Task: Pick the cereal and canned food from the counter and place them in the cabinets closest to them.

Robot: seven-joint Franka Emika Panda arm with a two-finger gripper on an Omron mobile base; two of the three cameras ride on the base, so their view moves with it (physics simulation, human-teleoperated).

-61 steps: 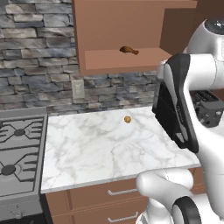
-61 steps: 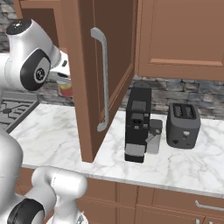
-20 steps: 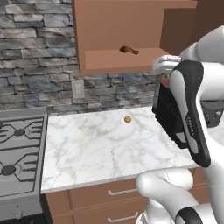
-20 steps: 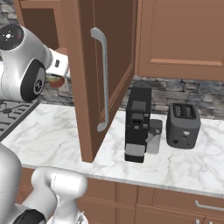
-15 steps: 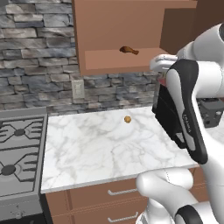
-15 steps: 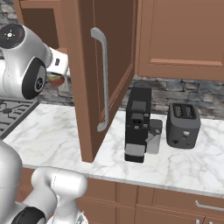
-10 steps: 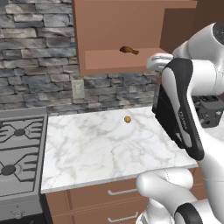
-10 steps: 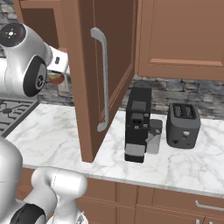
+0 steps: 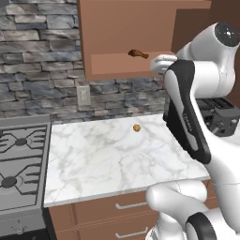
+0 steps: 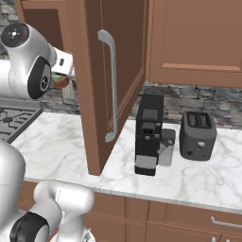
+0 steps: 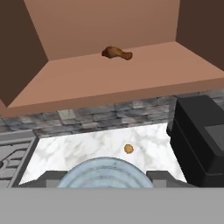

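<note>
The claw (image 11: 105, 175) is pinching a round can with a grey-blue lid (image 11: 105, 173) in front of the open cabinet (image 9: 122, 65), level with its shelf where a brown drumstick (image 9: 138, 54) is lying, while a small brown ball (image 9: 136, 127) is sitting on the marble desk (image 9: 108, 159) below.
</note>
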